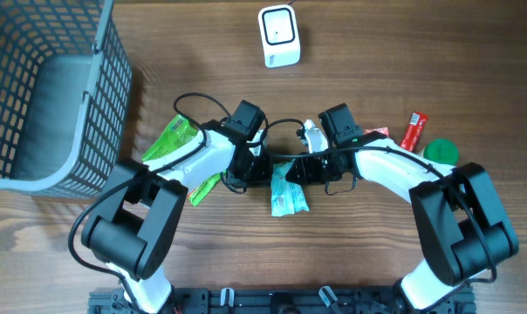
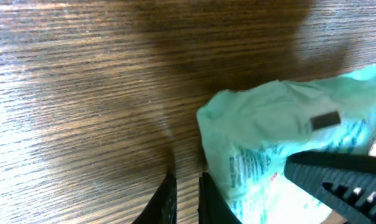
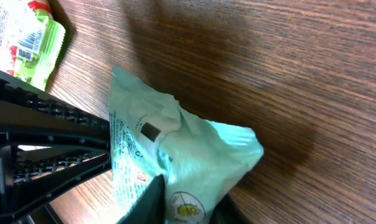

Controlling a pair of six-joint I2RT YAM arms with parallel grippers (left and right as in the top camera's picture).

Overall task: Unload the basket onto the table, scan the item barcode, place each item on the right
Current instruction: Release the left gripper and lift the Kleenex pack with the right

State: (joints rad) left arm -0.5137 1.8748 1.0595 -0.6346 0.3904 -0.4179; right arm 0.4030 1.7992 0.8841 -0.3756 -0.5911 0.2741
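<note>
The item, a mint-green packet (image 1: 289, 194), lies on the wooden table between the two arms. My right gripper (image 3: 188, 210) is shut on one end of the mint-green packet (image 3: 175, 146), a finger on each side of it. My left gripper (image 2: 187, 200) is shut beside the mint-green packet (image 2: 281, 124), with only bare wood in the thin gap between its fingers. In the overhead view the left gripper (image 1: 250, 170) and the right gripper (image 1: 296, 170) meet above the packet. I cannot make out a barcode on it. A white scanner (image 1: 279, 35) stands at the far edge.
A grey wire basket (image 1: 45, 96) fills the left side. A bright green packet (image 1: 172, 139) lies under the left arm. A small white object (image 1: 311, 135), a red stick pack (image 1: 413, 131) and a green lid (image 1: 440, 152) lie by the right arm.
</note>
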